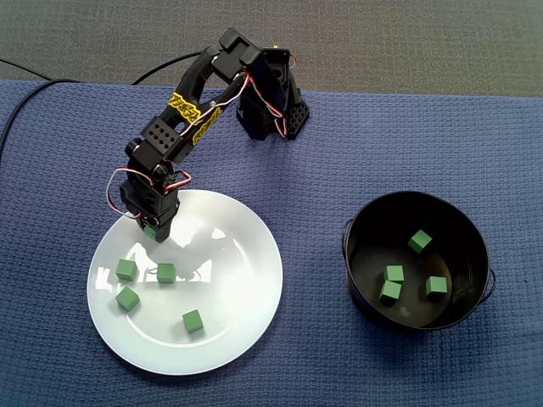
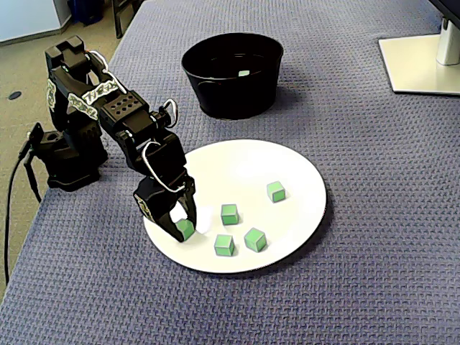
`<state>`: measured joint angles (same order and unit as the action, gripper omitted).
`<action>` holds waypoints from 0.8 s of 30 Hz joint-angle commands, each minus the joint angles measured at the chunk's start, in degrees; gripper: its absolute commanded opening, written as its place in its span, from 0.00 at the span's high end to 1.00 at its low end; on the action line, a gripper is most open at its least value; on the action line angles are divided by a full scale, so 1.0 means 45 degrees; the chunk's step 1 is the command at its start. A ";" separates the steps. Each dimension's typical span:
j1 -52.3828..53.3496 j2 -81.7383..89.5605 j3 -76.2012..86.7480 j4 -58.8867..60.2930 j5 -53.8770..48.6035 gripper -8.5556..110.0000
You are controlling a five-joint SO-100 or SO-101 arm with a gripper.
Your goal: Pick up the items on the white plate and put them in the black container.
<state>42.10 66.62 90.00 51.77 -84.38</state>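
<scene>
The white plate (image 1: 229,254) (image 2: 302,172) lies on the blue cloth with several loose green cubes on it, such as one (image 1: 166,273) near the middle and one (image 2: 276,191) further out. My gripper (image 1: 153,231) (image 2: 183,224) points down over the plate's rim on the arm's side. Its jaws are closed around another green cube (image 1: 150,231) (image 2: 185,230) at or just above the plate surface. The black container (image 1: 475,246) (image 2: 215,79) stands apart from the plate and holds several green cubes (image 1: 394,273).
The arm's black base (image 1: 271,110) (image 2: 65,154) stands at the cloth's edge, with a cable (image 2: 18,180) trailing off it. A white monitor stand (image 2: 424,61) sits beyond the container in one fixed view.
</scene>
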 commanded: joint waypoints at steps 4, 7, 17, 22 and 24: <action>-0.0098 0.0625 -0.1191 0.1797 0.1270 0.93; -0.0293 0.1680 -0.3125 0.4199 0.2617 0.93; -0.3320 0.5332 -0.9434 0.7695 0.8711 0.93; -0.8008 0.6328 -1.0547 0.7344 0.9980 0.93; -1.0254 0.6230 -1.0723 0.7285 0.9941 0.93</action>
<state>12.30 91.23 46.05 85.34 -41.75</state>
